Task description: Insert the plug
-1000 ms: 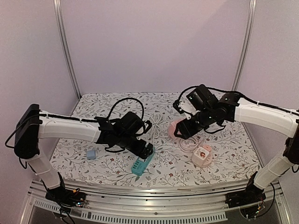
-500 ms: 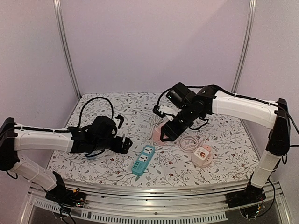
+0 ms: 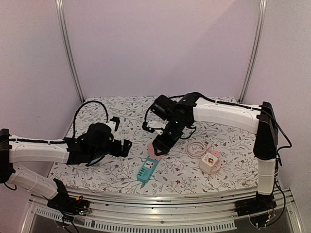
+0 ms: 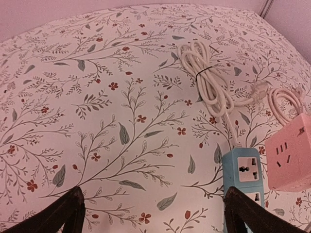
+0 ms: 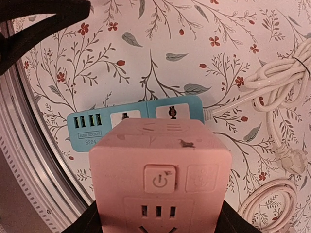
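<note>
- Pink plastic fills my right wrist view: the pink cube adapter (image 5: 160,165) is pinched between the two fingers of my right pincer (image 3: 163,143), its power-button face toward the camera.
- From above, the adapter sits at the far end of the teal power strip (image 3: 147,170). Whether the two touch I cannot tell.
- That strip lies flat on the floral tablecloth (image 4: 121,73), with its USB ports at the near end and two universal sockets further along.
- My left pincer (image 3: 122,146) is spread wide and holds nothing. It sits left of the strip, its fingertips (image 4: 73,211) well apart over bare cloth.
- Beyond the strip lies a bundled white cable (image 4: 206,82), its white plug (image 5: 291,160) loose on the cloth.
- Near the right edge a second pink cube socket (image 3: 210,161) rests beside a coiled cord (image 3: 196,147).
</note>
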Available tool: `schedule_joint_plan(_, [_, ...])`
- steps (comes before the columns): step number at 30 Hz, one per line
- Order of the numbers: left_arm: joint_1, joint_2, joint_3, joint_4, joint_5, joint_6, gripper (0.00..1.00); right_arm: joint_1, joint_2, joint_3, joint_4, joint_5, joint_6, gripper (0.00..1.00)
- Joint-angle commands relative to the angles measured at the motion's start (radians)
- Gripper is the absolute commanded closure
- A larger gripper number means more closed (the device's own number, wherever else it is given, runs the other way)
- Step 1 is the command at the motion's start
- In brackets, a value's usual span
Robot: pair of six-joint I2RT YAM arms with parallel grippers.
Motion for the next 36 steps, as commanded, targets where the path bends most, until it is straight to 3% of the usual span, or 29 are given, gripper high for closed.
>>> schedule_joint_plan(1, [0.014,-0.029,-0.028,0.042,-0.019,-0.006,0.01,0.01,0.056,0.063,-0.039,0.019,-0.009,1.0])
schedule_joint_plan(36, [0.019,-0.059,-0.073,0.093,-0.043,0.005,0.01,0.012,0.218,0.223,-0.091,0.055,-0.076,1.0])
